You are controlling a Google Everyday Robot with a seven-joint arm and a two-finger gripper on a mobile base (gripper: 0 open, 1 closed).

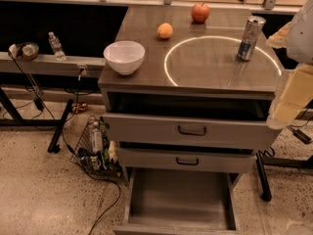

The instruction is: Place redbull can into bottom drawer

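Well, spotted the redbull can [250, 38] standing upright on the worktop [205, 70], back right, by the bright ring [166, 65]; bottom drawer [178, 199] pulled out wide underneath; hand [292, 94] over at the right edge, near but off the can; fingers apart; white bowl [124, 57] front left.

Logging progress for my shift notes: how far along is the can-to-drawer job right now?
Done: the bottom drawer stands pulled out, nothing visible inside. In hand: the end effector sits at the right edge beside the redbull can, apparently not holding it. Left: the can stands upright on the countertop; grasping, carrying and lowering it remain.
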